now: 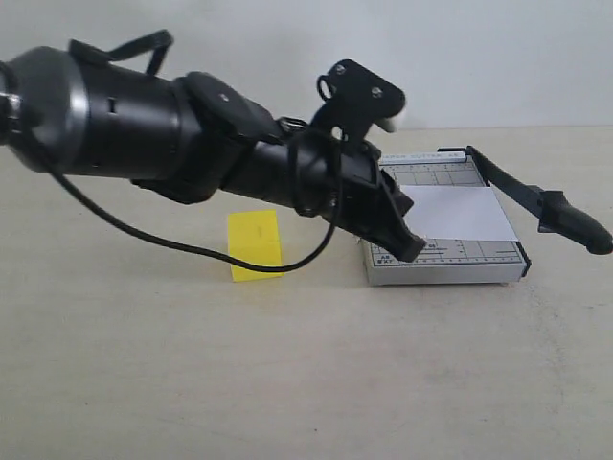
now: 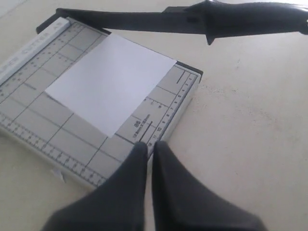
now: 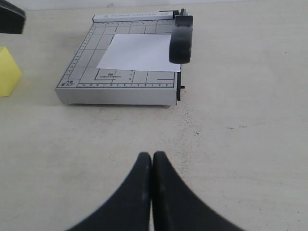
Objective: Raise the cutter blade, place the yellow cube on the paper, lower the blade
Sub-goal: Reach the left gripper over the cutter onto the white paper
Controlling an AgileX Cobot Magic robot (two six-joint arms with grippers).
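The grey gridded cutter board lies right of centre with the white paper flat on it. The cutter blade is raised, slanting up from the board's back right corner, and its thick black handle is in the air to the right of the board. The yellow cube sits on the table left of the board. My left gripper is shut and empty, with its tips over the board's front left edge. My right gripper is shut and empty above bare table in front of the cutter.
The pale table top spreads around the cutter. My left arm reaches across from the left, and its cable hangs in front of the cube. A white wall stands behind the table.
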